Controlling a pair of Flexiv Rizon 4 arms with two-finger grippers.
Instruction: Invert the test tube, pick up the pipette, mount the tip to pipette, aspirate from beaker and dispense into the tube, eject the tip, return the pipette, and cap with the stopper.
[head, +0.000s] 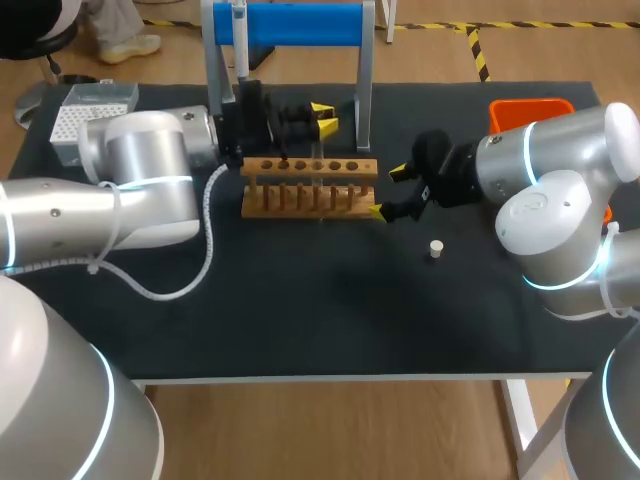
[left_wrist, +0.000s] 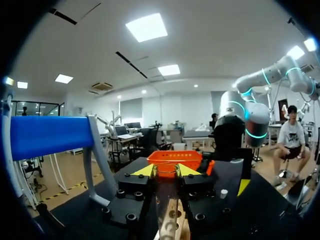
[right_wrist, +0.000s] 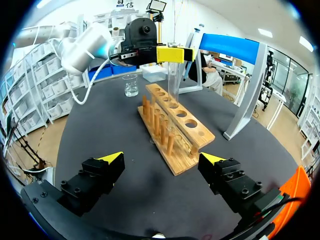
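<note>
Test tube (right_wrist: 173, 82): is held upright, clamped by left gripper (head: 325, 118), upper centre, in rack (head: 310, 185); right gripper (head: 388, 192) is spread open, empty.

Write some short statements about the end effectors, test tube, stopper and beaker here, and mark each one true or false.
1. The left end effector is shut on the test tube. True.
2. The right end effector holds the stopper. False: it is open and empty, and the stopper stands on the table, apart from it.
3. The test tube is held upright in the wooden rack. True.
4. The beaker stands in the wooden rack. False: it stands on the table, apart from the rack.
</note>
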